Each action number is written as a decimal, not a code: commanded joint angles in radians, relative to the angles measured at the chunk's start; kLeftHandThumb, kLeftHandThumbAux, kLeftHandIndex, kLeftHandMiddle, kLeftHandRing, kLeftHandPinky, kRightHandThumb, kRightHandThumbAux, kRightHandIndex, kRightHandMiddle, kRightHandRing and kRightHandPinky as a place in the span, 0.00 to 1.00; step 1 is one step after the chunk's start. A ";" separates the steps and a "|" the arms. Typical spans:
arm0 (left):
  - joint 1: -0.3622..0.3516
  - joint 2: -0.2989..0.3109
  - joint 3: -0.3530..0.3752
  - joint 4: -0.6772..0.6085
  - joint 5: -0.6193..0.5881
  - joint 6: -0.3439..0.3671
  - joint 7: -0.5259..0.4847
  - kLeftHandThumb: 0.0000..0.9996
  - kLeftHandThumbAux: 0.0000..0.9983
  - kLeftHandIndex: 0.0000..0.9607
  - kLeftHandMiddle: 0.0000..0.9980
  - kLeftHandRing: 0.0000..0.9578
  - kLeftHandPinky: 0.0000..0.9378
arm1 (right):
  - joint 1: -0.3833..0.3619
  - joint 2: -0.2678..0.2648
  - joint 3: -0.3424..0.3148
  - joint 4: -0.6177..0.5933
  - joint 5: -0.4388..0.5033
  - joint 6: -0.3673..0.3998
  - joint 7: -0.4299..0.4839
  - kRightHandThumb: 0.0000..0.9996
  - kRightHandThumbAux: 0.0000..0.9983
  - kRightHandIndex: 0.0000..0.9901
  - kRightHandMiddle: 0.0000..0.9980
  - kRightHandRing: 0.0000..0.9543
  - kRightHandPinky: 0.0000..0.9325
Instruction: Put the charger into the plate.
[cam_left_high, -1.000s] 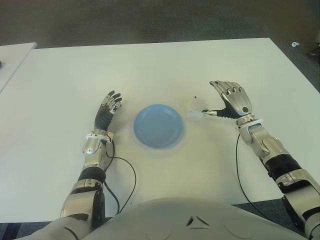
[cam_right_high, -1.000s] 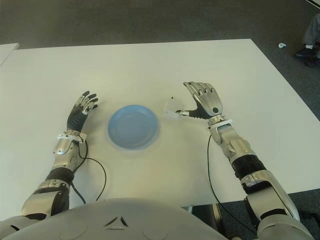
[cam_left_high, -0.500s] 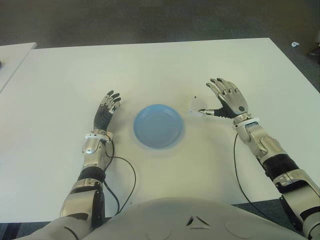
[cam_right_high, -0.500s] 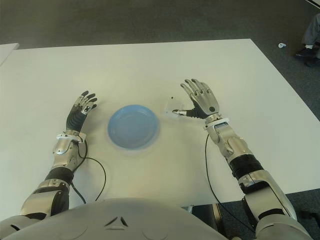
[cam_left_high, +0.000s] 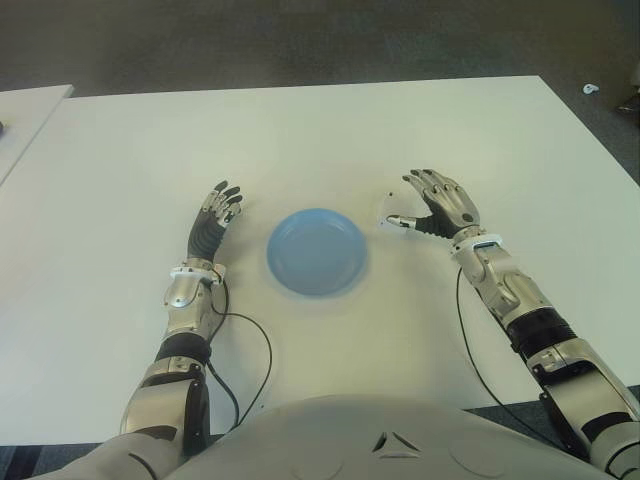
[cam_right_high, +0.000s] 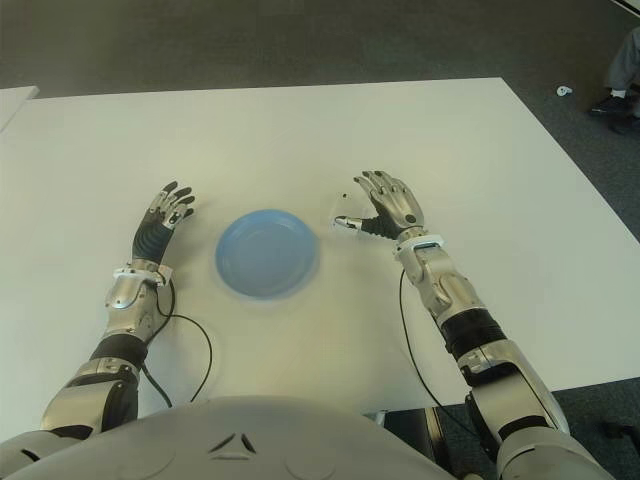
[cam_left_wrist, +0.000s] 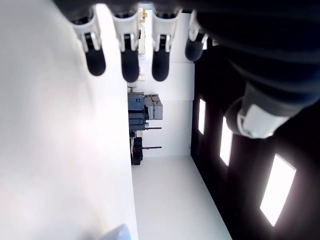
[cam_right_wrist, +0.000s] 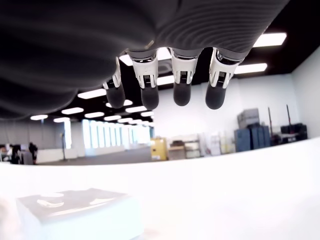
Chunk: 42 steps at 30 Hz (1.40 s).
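Both hands spread: right hand (cam_left_high: 440, 205) at charger (cam_left_high: 388, 212) beside plate (cam_left_high: 316, 251); left hand (cam_left_high: 215, 218) opposite.

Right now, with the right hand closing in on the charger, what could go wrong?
The white charger blends into the white table, so the right hand, fingers open, may misjudge it and nudge it away instead of grasping. A sideways push could slide it against the blue plate rim. The left hand shows left of the plate.

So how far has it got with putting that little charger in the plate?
Nothing is done yet: the round blue plate holds nothing. The right hand, fingers open, is at the small white charger on the white table, beside the plate. Grasping, carrying and dropping remain. The left hand shows idle on the plate's left.
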<state>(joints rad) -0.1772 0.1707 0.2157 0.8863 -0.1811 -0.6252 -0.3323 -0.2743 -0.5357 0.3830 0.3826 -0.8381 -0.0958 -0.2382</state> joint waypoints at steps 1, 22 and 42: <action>0.089 -0.032 -0.010 0.097 0.011 0.088 0.008 0.00 0.53 0.09 0.17 0.17 0.18 | 0.000 0.024 0.007 0.004 0.001 0.037 0.039 0.33 0.12 0.00 0.00 0.00 0.00; 0.096 -0.037 -0.015 0.086 0.013 0.073 -0.004 0.00 0.51 0.08 0.17 0.18 0.21 | -0.041 0.104 0.053 0.123 -0.013 0.108 0.086 0.32 0.11 0.00 0.00 0.00 0.00; 0.100 -0.041 -0.010 0.078 0.002 0.069 -0.013 0.00 0.51 0.08 0.17 0.18 0.21 | -0.066 0.134 0.087 0.225 -0.016 0.101 0.026 0.29 0.10 0.00 0.00 0.00 0.00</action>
<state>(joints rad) -0.1767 0.1697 0.2156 0.8855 -0.1795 -0.6254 -0.3330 -0.3444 -0.4106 0.4541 0.5815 -0.8562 0.0084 -0.2196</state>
